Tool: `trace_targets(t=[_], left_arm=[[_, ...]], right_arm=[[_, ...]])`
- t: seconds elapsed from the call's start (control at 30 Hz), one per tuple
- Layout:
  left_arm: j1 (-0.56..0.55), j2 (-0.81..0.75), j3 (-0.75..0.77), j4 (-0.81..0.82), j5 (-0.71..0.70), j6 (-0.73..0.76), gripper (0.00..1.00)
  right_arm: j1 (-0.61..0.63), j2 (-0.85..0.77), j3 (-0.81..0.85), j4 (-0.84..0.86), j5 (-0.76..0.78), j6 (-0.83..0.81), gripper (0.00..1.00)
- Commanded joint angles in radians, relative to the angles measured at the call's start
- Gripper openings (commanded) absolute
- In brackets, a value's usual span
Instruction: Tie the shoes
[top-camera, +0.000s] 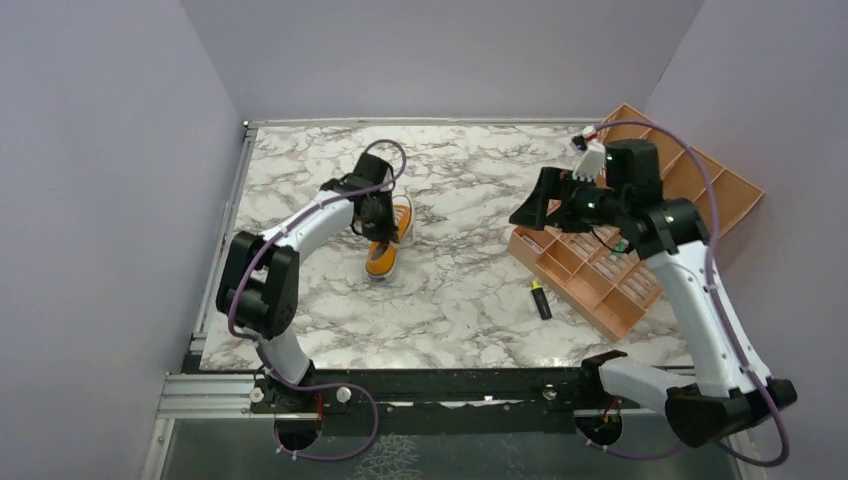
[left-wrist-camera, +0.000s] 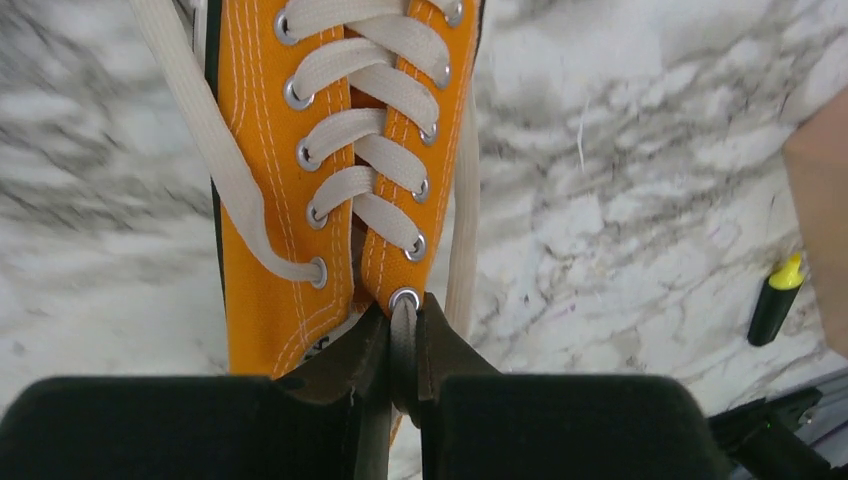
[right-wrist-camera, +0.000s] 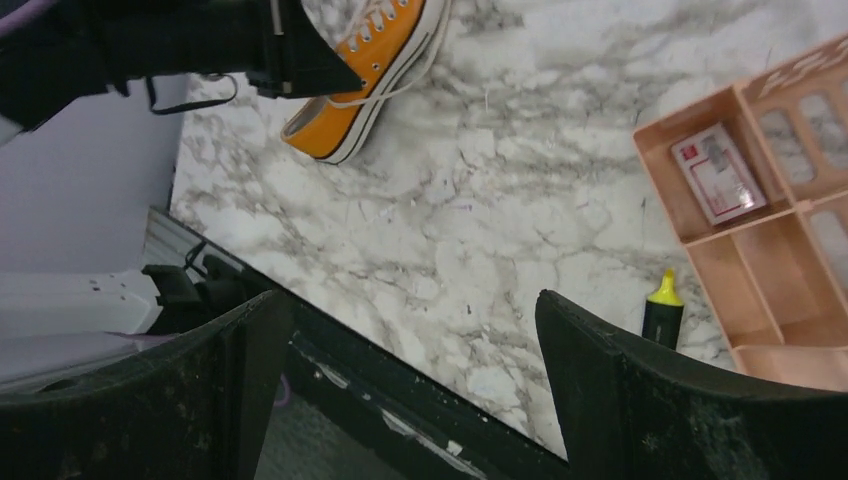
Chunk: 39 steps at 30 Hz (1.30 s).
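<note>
**Clamped on a lace at the top eyelet**

Marbled white-and-grey table (top-camera: 470, 310) under plain lilac walls (top-camera: 450, 50). Left of centre on it, the orange sneaker (top-camera: 384, 256), sole down, orange heel end toward the arm bases and laced front toward the far wall.

Directly over the sneaker's ankle opening, the left gripper (left-wrist-camera: 403, 335), fingers drawn narrow and clamped on the white lace (left-wrist-camera: 404, 318) just where it leaves one top eyelet. From the opposite top eyelet, a loose lace end (left-wrist-camera: 215, 150) draped across the sneaker's side and out of the wrist view. Along the other side of the sneaker, a further strand (left-wrist-camera: 463, 220) running down onto the marble.

Well apart to the right of the sneaker and raised off the table, the right gripper (right-wrist-camera: 408, 300), fingers spread wide with marble and the table's dark front edge seen between them.

Right of the sneaker and nearer the arm bases, a black highlighter (top-camera: 541, 300) with a yellow cap, flat on the table. Farther right of the sneaker, past the highlighter, an orange divided tray (top-camera: 735, 195). In one of its compartments, a red-and-white card (right-wrist-camera: 717, 172), print too small to read.

On a white patch inside the sneaker, beside the left finger, dark lettering, mostly hidden and not legible.
</note>
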Motion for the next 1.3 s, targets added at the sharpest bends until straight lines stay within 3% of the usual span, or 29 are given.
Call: trace_targets(t=[0.0,0.17,0.37,0.53,0.7,0.97,1.13,1.23,1.27], left_arm=[[-0.110,-0.198,-0.167,0.075,-0.107,-0.193,0.04],[-0.128,-0.374,-0.273,0.066,-0.160,-0.243,0.04],[-0.145,-0.546,-0.466,0.113,-0.131,-0.470,0.04],[-0.146,-0.565,-0.484,0.129,-0.138,-0.464,0.04],[-0.146,-0.524,-0.483,0.169,-0.108,-0.479,0.04],[-0.146,-0.496,-0.503,0.198,-0.069,-0.470,0.04],[-0.146,-0.502,-0.516,0.201,-0.057,-0.458,0.04],[-0.146,-0.504,-0.518,0.203,-0.040,-0.449,0.04],[-0.146,-0.505,-0.519,0.208,-0.032,-0.446,0.04]], right_arm=[[0.005,0.118,-0.115,-0.003,-0.159,0.018,0.96],[0.025,0.218,-0.251,0.149,-0.285,0.088,0.95],[0.223,0.403,-0.215,0.298,-0.096,0.202,0.83],[0.326,0.600,-0.188,0.451,-0.029,0.378,0.67],[0.441,0.877,0.101,0.280,0.198,0.432,0.63],[0.481,1.152,0.379,0.109,0.427,0.397,0.63],[0.502,1.241,0.438,0.087,0.490,0.332,0.61],[0.524,1.260,0.430,0.059,0.575,0.340,0.53],[0.526,1.252,0.405,0.067,0.593,0.339,0.47]])
